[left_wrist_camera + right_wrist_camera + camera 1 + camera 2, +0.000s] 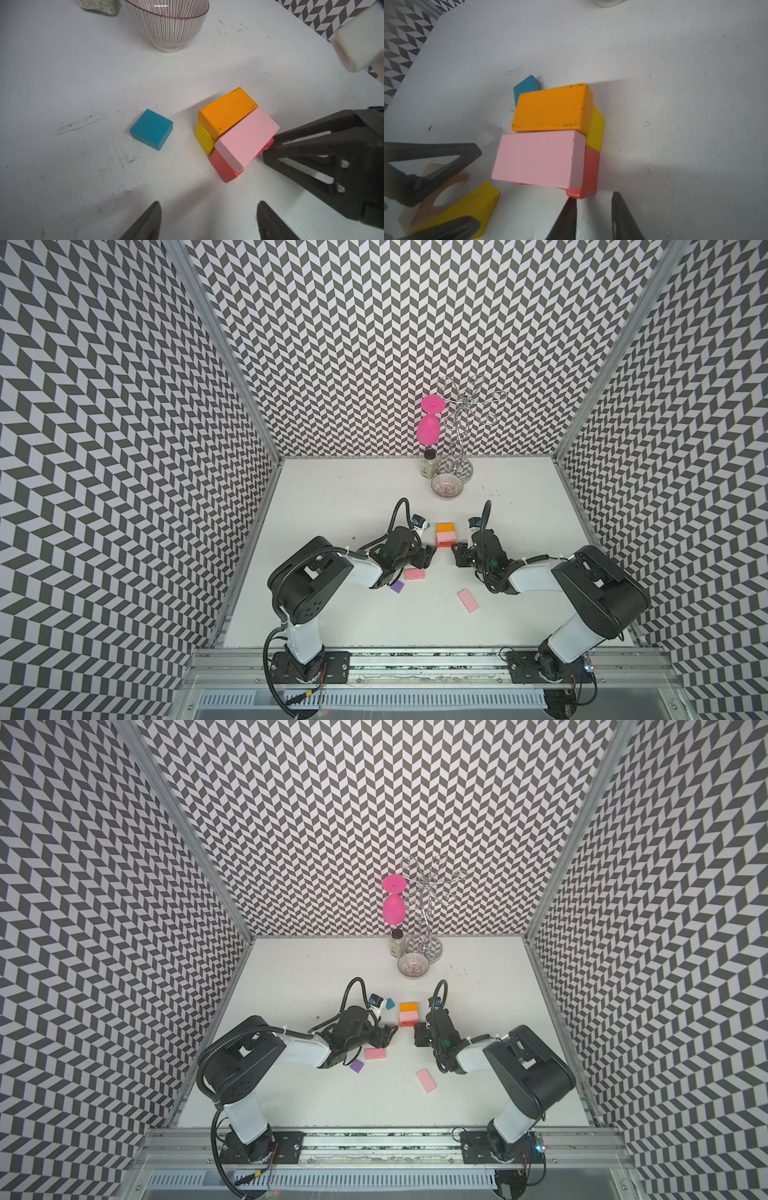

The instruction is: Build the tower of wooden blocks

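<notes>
The wood block tower (445, 536) stands mid-table: an orange slab (552, 108) and a pink slab (537, 158) lie side by side on a yellow block (596, 128) and a red block (590, 172). My right gripper (593, 196) is low at the tower's right, its tips beside the red block's corner, with a narrow empty gap between them. My left gripper (207, 202) is at the tower's left, open wide. A yellow wedge (467, 207) and a plain wood arch (444, 187) lie between its fingers (446, 153). A teal block (151, 128) lies apart.
Loose pink slabs (414, 574) (468, 600) and a purple block (397, 587) lie nearer the front. At the back stand a ribbed bowl (447, 486), a small jar (429, 464) and a wire rack (457, 439) with a pink goblet (429, 427).
</notes>
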`<act>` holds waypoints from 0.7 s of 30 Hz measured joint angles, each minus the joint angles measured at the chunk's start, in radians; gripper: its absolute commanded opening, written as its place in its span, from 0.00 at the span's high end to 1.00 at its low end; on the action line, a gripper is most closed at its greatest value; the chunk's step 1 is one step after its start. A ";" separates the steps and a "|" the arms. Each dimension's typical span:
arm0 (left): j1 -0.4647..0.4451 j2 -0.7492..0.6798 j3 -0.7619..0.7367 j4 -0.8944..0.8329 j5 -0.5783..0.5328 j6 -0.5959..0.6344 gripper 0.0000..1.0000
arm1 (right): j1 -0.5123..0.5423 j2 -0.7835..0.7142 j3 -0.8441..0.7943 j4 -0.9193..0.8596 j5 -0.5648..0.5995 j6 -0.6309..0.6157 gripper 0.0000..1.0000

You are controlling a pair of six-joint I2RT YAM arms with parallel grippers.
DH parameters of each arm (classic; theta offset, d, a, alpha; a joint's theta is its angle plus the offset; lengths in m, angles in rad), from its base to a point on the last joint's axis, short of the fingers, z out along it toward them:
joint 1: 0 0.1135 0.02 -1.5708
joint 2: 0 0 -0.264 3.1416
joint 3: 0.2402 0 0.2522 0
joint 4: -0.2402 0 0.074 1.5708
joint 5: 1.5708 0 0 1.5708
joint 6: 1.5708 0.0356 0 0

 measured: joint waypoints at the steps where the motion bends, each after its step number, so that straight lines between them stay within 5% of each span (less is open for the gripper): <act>1: 0.000 0.003 0.002 0.002 0.000 0.001 0.27 | 0.000 0.000 0.000 0.000 0.000 0.000 0.71; 21: -0.002 0.085 0.062 -0.018 -0.031 0.034 0.33 | 0.009 -0.044 -0.026 -0.035 0.012 0.001 0.70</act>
